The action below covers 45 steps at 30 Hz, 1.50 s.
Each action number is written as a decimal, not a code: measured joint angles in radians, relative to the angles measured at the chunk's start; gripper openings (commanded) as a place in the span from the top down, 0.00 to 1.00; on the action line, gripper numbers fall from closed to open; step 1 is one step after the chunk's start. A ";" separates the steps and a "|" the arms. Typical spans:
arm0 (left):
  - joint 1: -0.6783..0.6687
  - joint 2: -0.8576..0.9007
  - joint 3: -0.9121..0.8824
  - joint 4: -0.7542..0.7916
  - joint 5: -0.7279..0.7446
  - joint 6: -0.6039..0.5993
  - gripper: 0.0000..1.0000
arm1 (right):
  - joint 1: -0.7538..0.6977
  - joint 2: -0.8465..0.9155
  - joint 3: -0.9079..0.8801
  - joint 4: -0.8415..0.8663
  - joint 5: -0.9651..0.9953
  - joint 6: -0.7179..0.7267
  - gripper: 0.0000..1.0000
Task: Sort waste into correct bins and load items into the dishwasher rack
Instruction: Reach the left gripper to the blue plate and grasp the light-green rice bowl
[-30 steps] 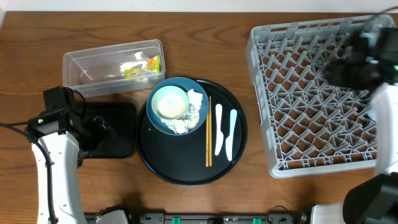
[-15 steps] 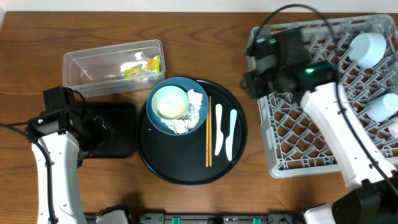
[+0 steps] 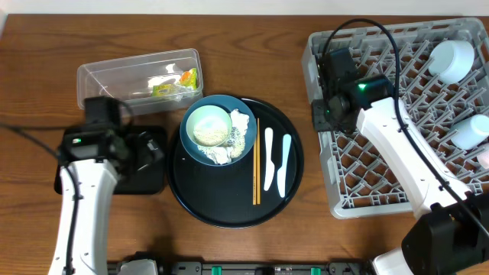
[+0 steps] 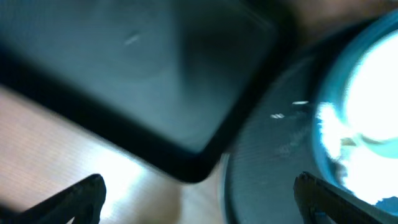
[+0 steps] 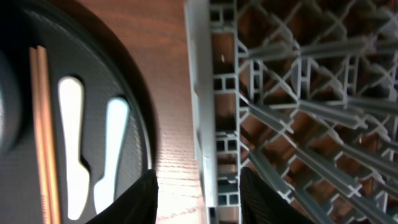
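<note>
The dark blue plate (image 3: 200, 151) lies on a round black tray (image 3: 229, 206) and holds the pale green bowl (image 3: 208, 124) and white tissue scraps (image 3: 238, 122). Two orange chopsticks (image 3: 256, 164) and two white utensils (image 3: 276, 160) lie beside it. The clear tub (image 3: 114, 80) holds a yellow-green wrapper (image 3: 177, 81). My left gripper (image 3: 153, 149) is open and empty over the shallow black tray (image 3: 145, 179); the left wrist view (image 4: 199, 202) is blurred. My right gripper (image 3: 319, 114) is open and empty, astride the grey rack's left wall (image 5: 202, 124).
The grey rack (image 3: 344, 198) fills the right side and holds two white cups. The right wrist view shows the utensils (image 5: 93, 149) and chopsticks (image 5: 40, 124) left of the rack wall. Bare wood lies in front.
My right arm swung from the rack's far right to its left edge, leaving cups in the rack. My left arm moved right, toward the round tray.
</note>
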 measured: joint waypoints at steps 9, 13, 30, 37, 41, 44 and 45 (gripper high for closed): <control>-0.309 0.040 0.009 0.257 0.001 0.038 0.03 | 0.006 0.000 -0.115 0.027 -0.047 0.000 0.60; -0.410 0.114 0.012 0.367 0.001 0.051 0.03 | 0.010 0.000 -0.171 0.059 -0.071 0.000 0.60; -0.561 0.436 0.013 0.572 0.000 0.099 0.32 | 0.010 0.000 -0.214 0.071 -0.083 0.000 0.60; -0.562 0.465 0.013 0.571 -0.002 0.106 0.66 | 0.010 0.000 -0.214 0.071 -0.083 0.000 0.61; -0.562 0.465 0.013 0.568 -0.004 0.106 0.73 | 0.010 0.000 -0.214 0.069 -0.083 0.000 0.60; -0.563 0.465 0.013 0.567 -0.003 0.104 0.80 | 0.010 0.000 -0.214 0.068 -0.084 0.000 0.60; -0.564 0.465 0.013 0.567 -0.004 0.105 0.81 | 0.010 0.000 -0.214 0.068 -0.084 0.000 0.60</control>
